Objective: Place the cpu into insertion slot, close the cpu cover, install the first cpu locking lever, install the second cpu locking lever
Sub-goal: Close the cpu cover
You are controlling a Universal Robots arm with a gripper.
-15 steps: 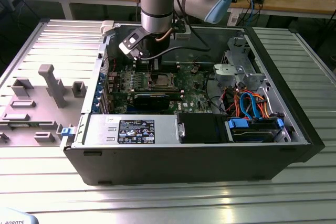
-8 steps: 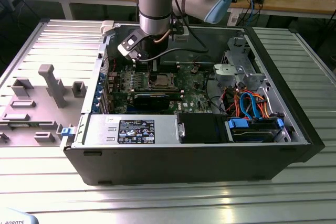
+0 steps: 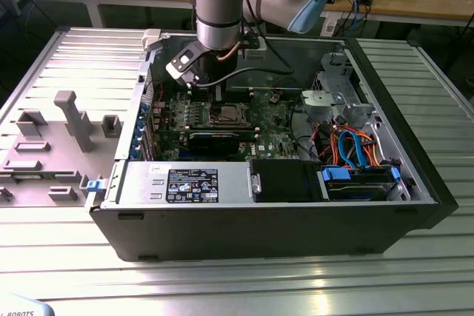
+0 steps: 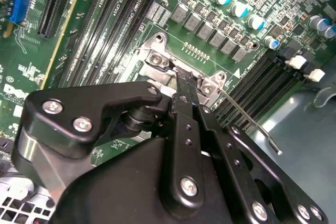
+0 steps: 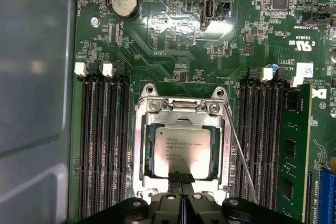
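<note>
The cpu (image 5: 181, 148) lies flat in the insertion slot (image 5: 138, 150), directly ahead of the fingertips, its dull grey top showing through the window of the cpu cover (image 5: 184, 115). The cover is down over the chip, and its silver frame borders all four sides. The gripper (image 5: 181, 178) meets the near edge of the chip and frame. Its two black fingers are pressed together, with nothing visible between them. In the second wrist view the tip of the gripper (image 4: 182, 80) rests on the silver metal at the socket's edge.

Off to one side of the fingertips, a thin wire lever (image 5: 239, 153) starts at the socket's far corner. It slants away from the socket's side instead of lying along it, and crosses the memory slots (image 5: 257, 140). Its bent end (image 4: 274, 148) reaches out past the board's edge. A second bank of memory slots (image 5: 102, 145) flanks the gripper on the other side. Beyond the socket, farther from the fingertips, a coin battery (image 5: 125, 3) sits on the green motherboard (image 5: 173, 30).

In the exterior view the arm (image 3: 218, 5) comes straight down into the open computer case (image 3: 259, 227), with the gripper (image 3: 218, 98) over the socket. The case lies on a ribbed metal table (image 3: 237, 279). A grey fixture (image 3: 70, 120) stands well apart from the gripper, toward the exterior view's left.
</note>
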